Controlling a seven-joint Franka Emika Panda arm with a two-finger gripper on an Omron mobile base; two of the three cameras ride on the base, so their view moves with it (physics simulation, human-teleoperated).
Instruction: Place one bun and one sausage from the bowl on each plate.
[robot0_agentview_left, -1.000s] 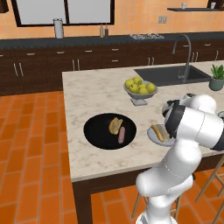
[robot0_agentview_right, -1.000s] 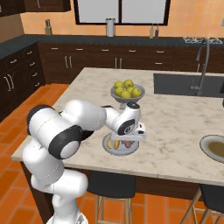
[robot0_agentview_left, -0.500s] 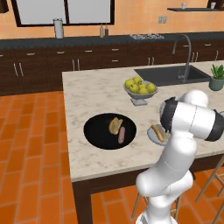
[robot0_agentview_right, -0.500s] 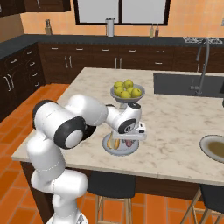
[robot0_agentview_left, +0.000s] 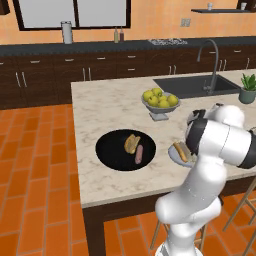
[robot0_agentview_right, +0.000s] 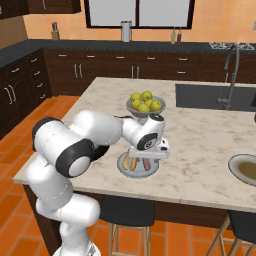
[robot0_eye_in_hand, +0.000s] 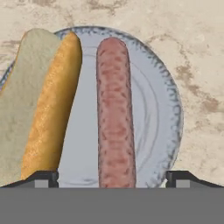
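Black bowl (robot0_agentview_left: 112, 150), left of centre in the left base view: one bun (robot0_agentview_left: 131, 143) and one sausage (robot0_agentview_left: 138, 154) lying inside, side by side, for the second plate.

Pale grey-blue plate (robot0_eye_in_hand: 157, 105), centre of the hand view: bun (robot0_eye_in_hand: 48, 105) at left, sausage (robot0_eye_in_hand: 115, 113) at middle, both flat on the plate, a narrow strip of plate between them. Serving judged complete here.

Gripper (robot0_eye_in_hand: 112, 177), bottom edge of the hand view: fingertips spread wide, one beside the bun, one past the sausage, nothing held.

Step judged: retreat after setting the sausage down. Best done by lifting straight up, fingers kept apart, so neither item rolls or shifts; then across to the bowl.

Brown-centred plate (robot0_agentview_right: 246, 169), right edge of the right base view: bare, well apart from the filled plate.
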